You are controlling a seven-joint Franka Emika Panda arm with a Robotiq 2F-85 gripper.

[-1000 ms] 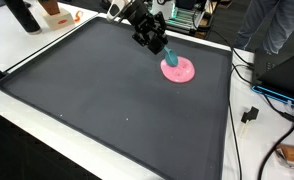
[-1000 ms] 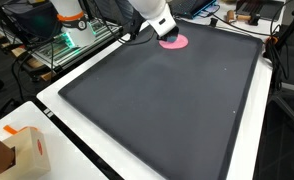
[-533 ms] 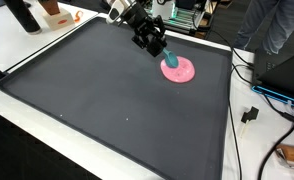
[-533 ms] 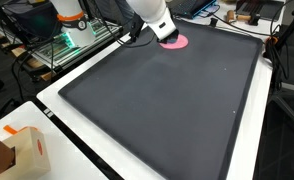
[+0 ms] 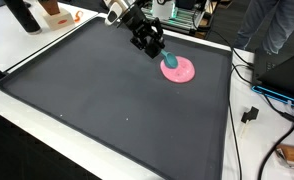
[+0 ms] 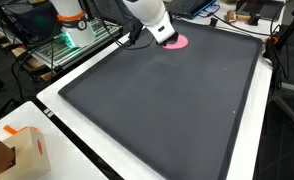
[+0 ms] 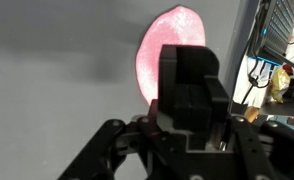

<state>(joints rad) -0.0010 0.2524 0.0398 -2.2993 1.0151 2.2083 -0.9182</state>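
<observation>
In an exterior view, the gripper [image 5: 160, 47] hangs over the far part of a black mat [image 5: 107, 105] that covers the bench [image 5: 17, 55], clenched on a slim teal object [image 5: 168, 57] whose exact kind is too small to tell. The object slants down toward a flat pink disc [image 5: 181, 71], and its lower end sits over the disc's far part; whether the 2 touch cannot be told. As I judge it, the hold is on the object's upper end only, so a push sideways against the disc could lever it out of the gripper or tilt it in the hold. In an exterior view from across the bench, the white arm hides most of the gripper [image 6: 164, 36], and only part of the pink disc [image 6: 178, 43] shows beside it on the black mat [image 6: 167, 110]; the teal object is not visible here. The disc looks thin and light, so dragging contact would likely slide it across the mat toward the raised rim. In the wrist view, the gripper [image 7: 190, 70] fills the middle as 1 dark block, the pink disc [image 7: 167, 40] lies beyond it, and the held object is hidden, so its tip is poorly watched from here and a blind descent could jam it into the disc.
</observation>
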